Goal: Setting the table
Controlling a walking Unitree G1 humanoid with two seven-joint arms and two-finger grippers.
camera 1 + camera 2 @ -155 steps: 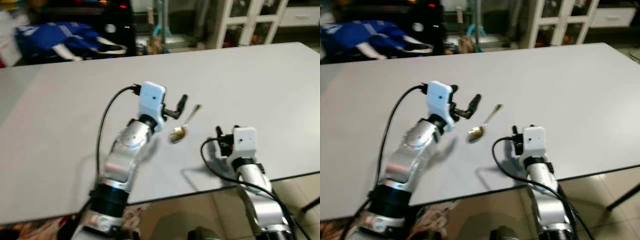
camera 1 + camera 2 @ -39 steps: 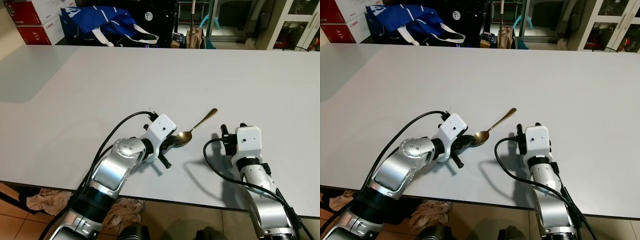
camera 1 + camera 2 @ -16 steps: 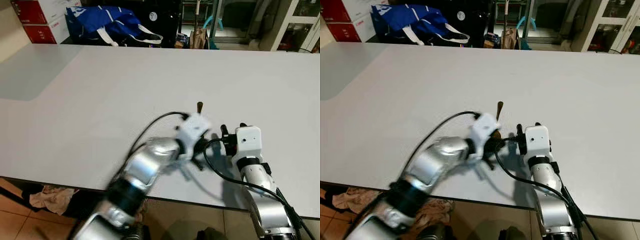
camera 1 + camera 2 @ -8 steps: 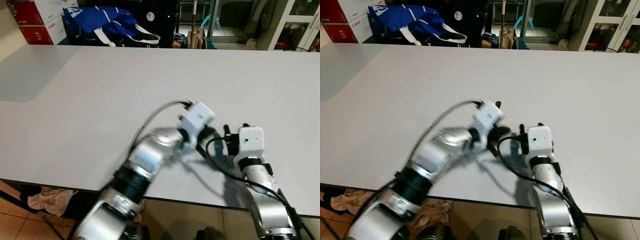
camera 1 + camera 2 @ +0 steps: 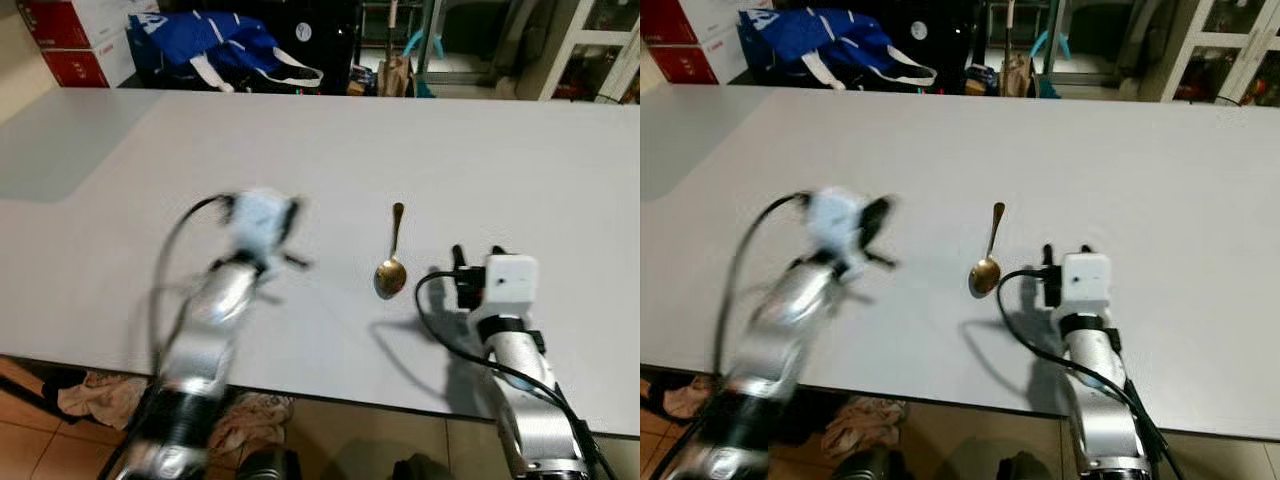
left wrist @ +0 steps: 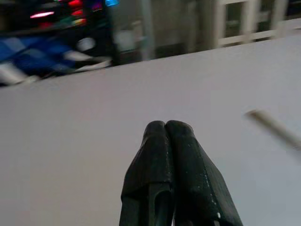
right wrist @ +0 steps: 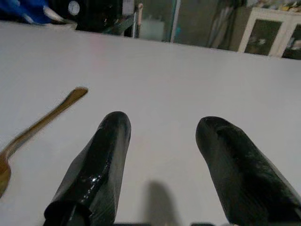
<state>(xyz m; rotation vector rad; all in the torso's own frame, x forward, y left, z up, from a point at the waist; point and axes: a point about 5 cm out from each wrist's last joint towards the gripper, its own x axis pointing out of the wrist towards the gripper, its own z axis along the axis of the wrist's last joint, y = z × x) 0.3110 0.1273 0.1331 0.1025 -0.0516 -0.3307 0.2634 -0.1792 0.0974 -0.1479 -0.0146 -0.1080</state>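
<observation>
Spoon, slim gold metal [image 5: 391, 262], lies on white table [image 5: 560, 180]; nothing else set. Left gripper [image 6: 168, 136] pressed together, blurred, prob. beside spoon; right gripper [image 7: 162, 127] spread nr bowl.

The left hand [image 6: 165, 129] has its two black fingers [image 6: 153, 165] pressed tight together with nothing between them, hovering over the pale counter [image 6: 70, 127]. Off to one side there's a blurry bit of spoon handle [image 6: 275, 128] lying on the surface, well apart from the fingertips. Past the far edge it's all smeared: something blue [image 6: 28, 49], a few red lights [image 6: 44, 14].
</observation>
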